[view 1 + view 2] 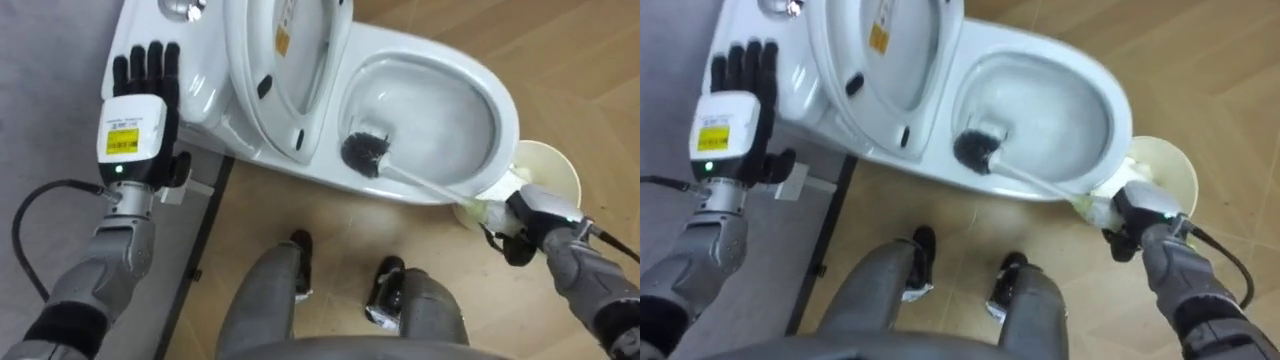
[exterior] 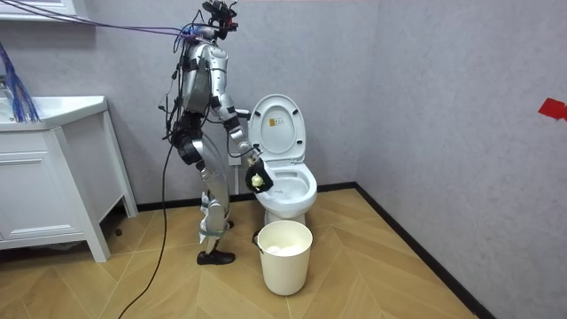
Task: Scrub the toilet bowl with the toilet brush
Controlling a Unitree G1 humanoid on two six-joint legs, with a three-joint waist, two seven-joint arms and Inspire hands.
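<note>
A white toilet [image 1: 505, 115] stands before me with its lid and seat [image 1: 285, 60] raised. The toilet brush's black head [image 1: 365, 150] rests inside the bowl at its near left wall, and its white handle [image 1: 430, 185] runs over the rim to the lower right. My right hand [image 1: 530, 212] is shut on the handle's pale yellow grip just outside the rim. My left hand [image 1: 140, 85] is held up beside the tank [image 1: 200, 90], fingers straight, holding nothing. In the room view I stand upright at the toilet [image 2: 292, 186], on the room view's left of it.
A white round bin [image 1: 552, 168] stands on the wooden floor right behind my right hand, close to the bowl; it shows in front of the toilet in the room view [image 2: 284, 255]. A white cabinet [image 2: 53, 168] stands at the room view's left by the grey wall.
</note>
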